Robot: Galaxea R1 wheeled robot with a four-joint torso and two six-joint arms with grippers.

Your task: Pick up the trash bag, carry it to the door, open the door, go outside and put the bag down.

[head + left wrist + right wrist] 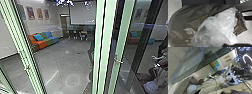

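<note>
Head view: set high, facing forward and downward past green frames [98,50] to the multicoloured sofa [41,44], well apart from it. Right wrist view: set aslant, same sofa shared, likewise distant; left wrist view: close-set, facing the trash bag [183,25].

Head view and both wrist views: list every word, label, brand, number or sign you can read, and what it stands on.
No readable text in these views.
Wall posters: any wording is too small to read.
Pale screen: no legible words.
Trash bag: no lettering to be seen.
</note>
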